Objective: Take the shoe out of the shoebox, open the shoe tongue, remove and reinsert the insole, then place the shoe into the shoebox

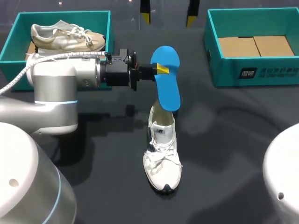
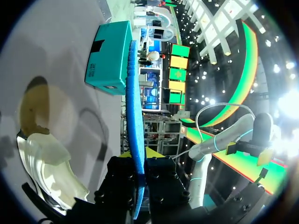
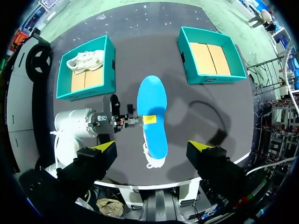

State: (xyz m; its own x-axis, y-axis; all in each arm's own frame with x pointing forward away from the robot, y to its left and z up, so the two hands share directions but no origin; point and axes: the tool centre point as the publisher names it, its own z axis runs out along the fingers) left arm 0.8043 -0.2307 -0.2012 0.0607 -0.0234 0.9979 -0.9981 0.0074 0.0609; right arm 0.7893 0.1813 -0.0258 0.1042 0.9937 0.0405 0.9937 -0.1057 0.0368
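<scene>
My left gripper (image 1: 161,70) is shut on a blue insole (image 1: 168,79) and holds it by one long edge above the table. The insole's lower end hangs over the heel opening of a white sneaker (image 1: 162,154), which stands upright on the dark table with its toe toward the front edge. In the left wrist view the insole (image 2: 133,116) shows edge-on between the fingers of that gripper (image 2: 139,163), with the sneaker (image 2: 46,163) below. My right gripper (image 3: 153,147) is open, high above the table, looking down on insole (image 3: 154,112) and sneaker.
At the back left stands a teal shoebox (image 1: 9,44) holding another pale sneaker (image 1: 67,36). A second teal shoebox (image 1: 257,72) at the back right shows only its cardboard floor. My left arm (image 1: 60,79) stretches across the left half of the table.
</scene>
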